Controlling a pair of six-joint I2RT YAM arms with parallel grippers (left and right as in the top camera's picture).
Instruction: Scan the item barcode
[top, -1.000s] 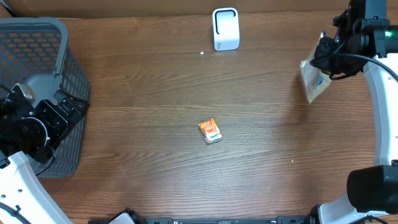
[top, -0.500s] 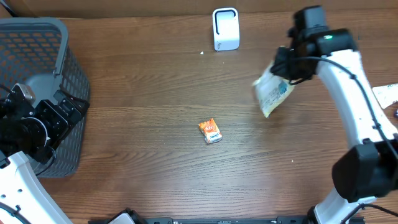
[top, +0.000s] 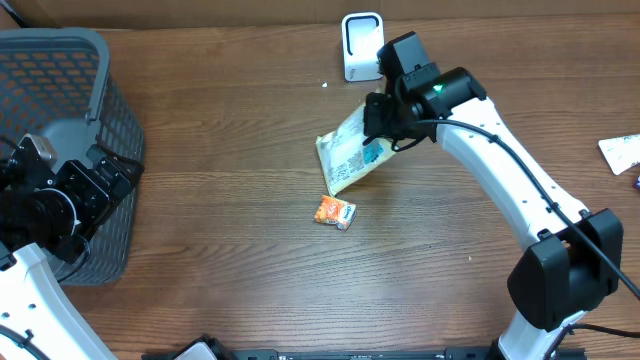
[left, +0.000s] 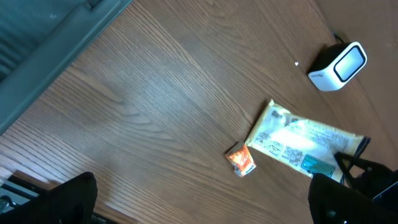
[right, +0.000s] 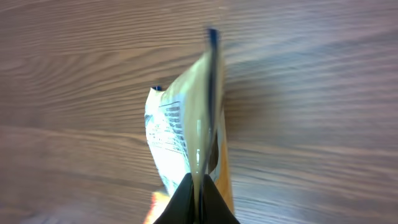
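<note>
The item, a pale yellow pouch with a printed label side facing up, hangs tilted over the middle of the table. My right gripper is shut on its upper edge. In the right wrist view the pouch shows edge-on, pinched between the black fingers of the right gripper. The white scanner stands just behind it at the far edge. My left gripper is open and holds nothing, beside the basket. From there I see the pouch and the scanner.
A small orange packet lies on the table just below the pouch's lower corner. A grey mesh basket fills the left side. A white packet lies at the right edge.
My right arm has swung from the far right to the middle of the table, carrying the pouch. The orange packet has turned slightly. The left arm has not moved.
</note>
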